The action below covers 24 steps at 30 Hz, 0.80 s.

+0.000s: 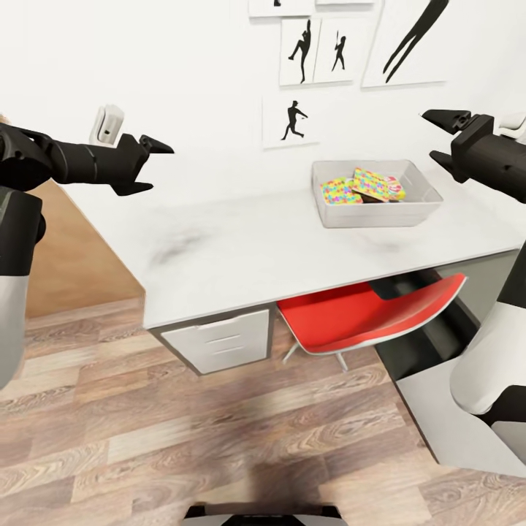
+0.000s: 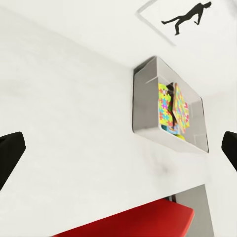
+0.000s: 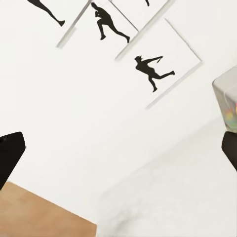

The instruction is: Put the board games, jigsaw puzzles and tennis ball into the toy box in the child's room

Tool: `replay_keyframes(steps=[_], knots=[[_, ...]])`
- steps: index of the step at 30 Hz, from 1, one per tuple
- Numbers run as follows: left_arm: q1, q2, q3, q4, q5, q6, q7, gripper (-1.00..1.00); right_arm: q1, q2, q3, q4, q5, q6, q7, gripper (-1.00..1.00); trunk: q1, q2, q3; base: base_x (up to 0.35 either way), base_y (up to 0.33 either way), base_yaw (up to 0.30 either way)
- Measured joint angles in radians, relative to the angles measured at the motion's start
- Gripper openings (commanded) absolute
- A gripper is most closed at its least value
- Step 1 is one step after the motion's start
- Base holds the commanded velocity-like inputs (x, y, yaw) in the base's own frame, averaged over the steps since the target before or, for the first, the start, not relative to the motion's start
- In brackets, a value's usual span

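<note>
"How far along is it?"

"Both puzzles [image 1: 363,185] already lie in the grey bin [image 1: 332,214] on the desk [image 1: 241,248]. No game boxes or ball that I can see."

"And the grippers?"

"Left gripper [image 1: 157,161] and right gripper [image 1: 437,136] hang spread wide, empty."

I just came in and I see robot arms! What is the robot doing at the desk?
It is tidying toys into the grey toy box on the table. Two colourful jigsaw puzzles already lie inside it, one leaning over the other. Right now both arms are raised above the table with nothing in them: the left pincer and the right pincer are open. A red chair is tucked under the table.
</note>
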Motion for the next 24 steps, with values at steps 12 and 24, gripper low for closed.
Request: replay_keyframes(steps=[12, 24], knots=[[0.028, -0.002, 0.000, -0.002, 0.000, 0.000, 0.000, 1.00, 0.015, -0.019, -0.002, 0.000, -0.003, 0.000, 0.004, 1.00, 0.000, 0.000, 0.020, 0.000, 0.274, 0.000], [0.045, -0.001, -0.002, -0.006, -0.001, 0.000, 0.000, 1.00, 0.028, -0.029, -0.006, 0.000, -0.008, 0.000, 0.006, 1.00, 0.000, 0.000, 0.039, 0.000, 0.200, 0.000]])
